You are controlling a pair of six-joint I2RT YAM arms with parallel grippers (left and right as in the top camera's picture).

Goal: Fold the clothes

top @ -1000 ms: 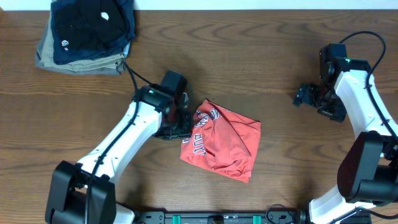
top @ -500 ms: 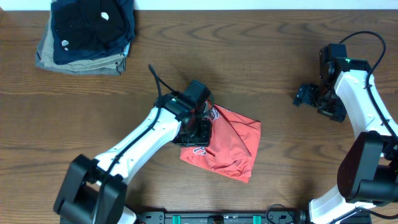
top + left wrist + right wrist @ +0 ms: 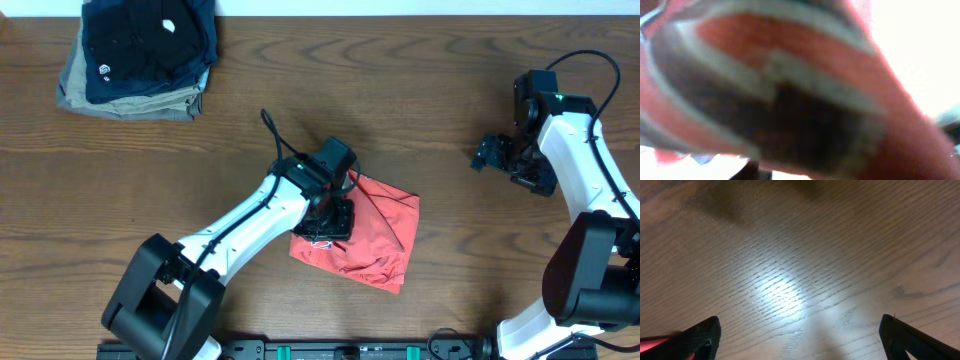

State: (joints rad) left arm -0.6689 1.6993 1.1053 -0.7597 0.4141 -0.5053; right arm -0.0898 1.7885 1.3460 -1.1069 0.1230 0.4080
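Finds the left gripper [image 3: 335, 215] over the middle of the shirt [image 3: 378, 238], no longer at its left edge as a second ago. Moves over the lettered flap without shifting it, so most of the white print now lies hidden beneath the tool. Leaves the right gripper [image 3: 495, 153] where it was, well apart from the cloth at the right side of the table [image 3: 300, 110].

Cannot tell how the left jaws stand. Hides them from above under the wrist body. Fills the left wrist view with blurred red cloth and white lettering close against the lens. May mean a pinch on the cloth, done or to come, judging by how close it lies, but cannot confirm. Shows the right gripper spread wide in its own view, fingertips at the two lower corners, only bare wood between them.

Places the shirt near the table's centre, toward the front edge, as a crumpled, roughly four-sided bundle with wrinkles along its lower side. Puts the pile [image 3: 140, 55] of dark and khaki garments in the far left corner, well apart.

Counts as mid-fold at best: no side brought across yet, nothing squared. Still to do, by the look of it: bring the flap across, smooth it, fold again into a neat packet.
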